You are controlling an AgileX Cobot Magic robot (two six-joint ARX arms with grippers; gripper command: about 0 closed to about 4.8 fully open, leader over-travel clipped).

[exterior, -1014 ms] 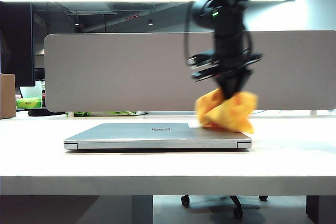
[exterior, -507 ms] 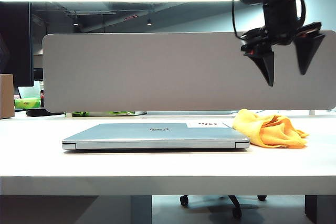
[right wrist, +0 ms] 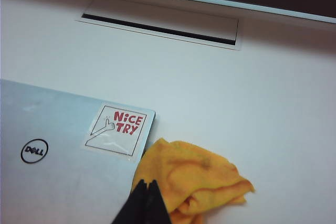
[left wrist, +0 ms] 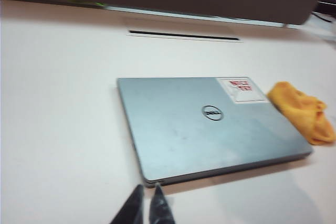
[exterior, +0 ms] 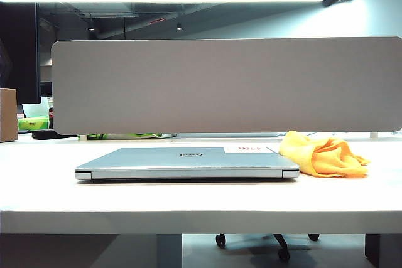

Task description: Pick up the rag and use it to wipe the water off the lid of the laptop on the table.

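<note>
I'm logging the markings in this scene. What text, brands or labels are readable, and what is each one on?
"DELL", in a dark oval logo on the lid of the laptop.
"NICE TRY", red print beside a thumbs-up drawing, on the white sticker at the lid's corner nearest the rag.
In the exterior view both marks are too small to read.
No other text is visible.

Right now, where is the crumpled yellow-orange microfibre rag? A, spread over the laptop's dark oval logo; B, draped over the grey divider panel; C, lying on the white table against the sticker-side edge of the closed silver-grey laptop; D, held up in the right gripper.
C: the rag lies on the table beside the laptop; the right gripper is shut and empty.
</note>
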